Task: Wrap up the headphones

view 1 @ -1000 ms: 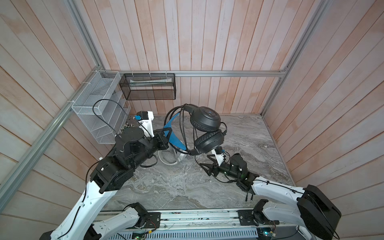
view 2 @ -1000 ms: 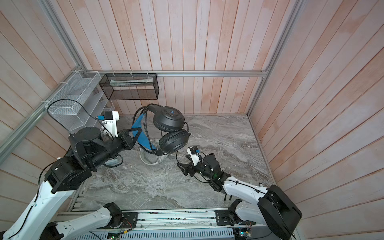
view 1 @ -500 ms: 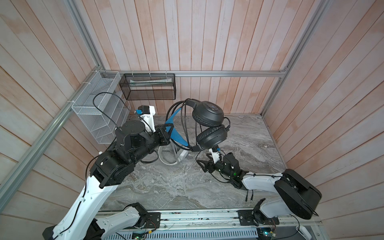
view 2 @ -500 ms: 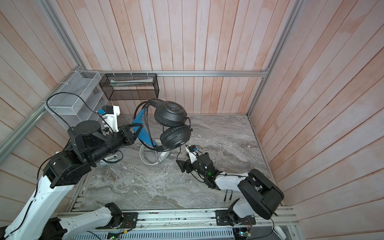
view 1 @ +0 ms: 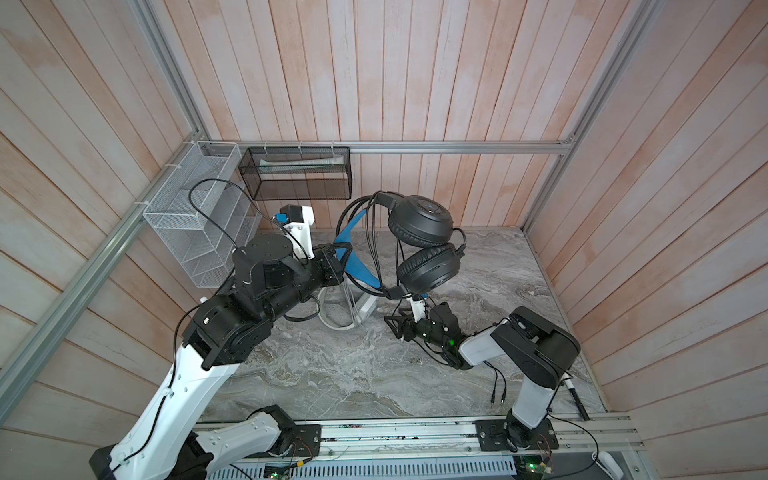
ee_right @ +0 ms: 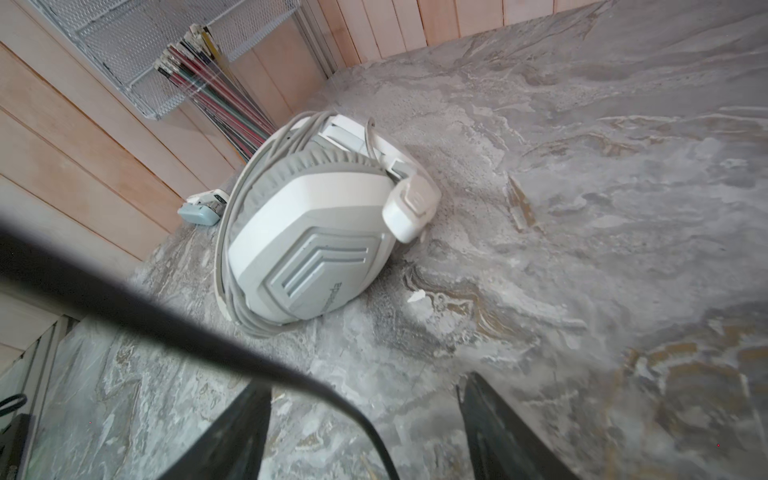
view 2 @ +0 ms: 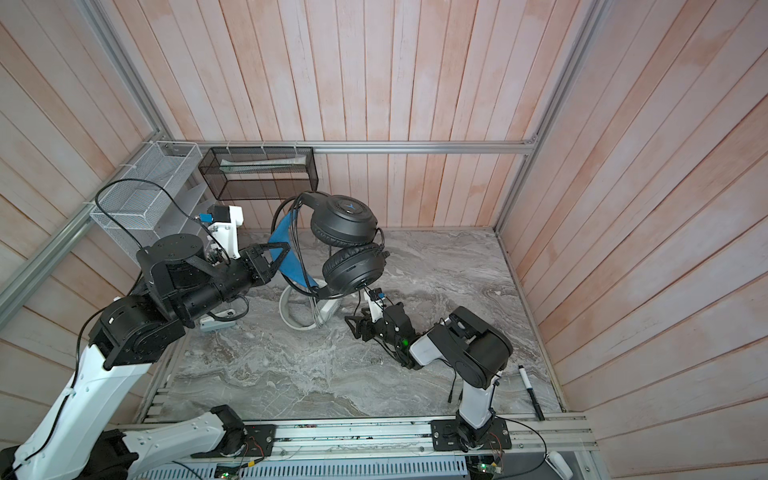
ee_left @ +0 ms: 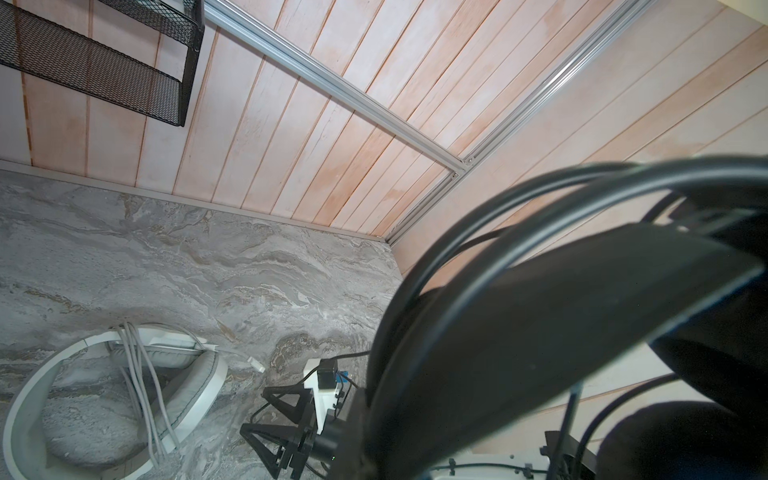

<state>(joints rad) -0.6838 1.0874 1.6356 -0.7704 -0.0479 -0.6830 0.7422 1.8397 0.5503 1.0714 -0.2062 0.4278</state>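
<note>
Right wrist view: right gripper [ee_right: 363, 382] jaws spread apart (black cable [ee_right: 166, 328] slanting across them), white headphones [ee_right: 307, 245] lying beyond. Left gripper [view 1: 344, 259] pinches the black headphones [view 1: 422, 220] by the headband

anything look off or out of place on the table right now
The black over-ear headset hangs in the air from the left gripper, and its black cable is only partly wound: the plug end trails on the grey marble tabletop. A black marker pen lies stray near the front edge.

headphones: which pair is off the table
The black headphones, held up by the left hand; the white headphones lie on the table.
</note>
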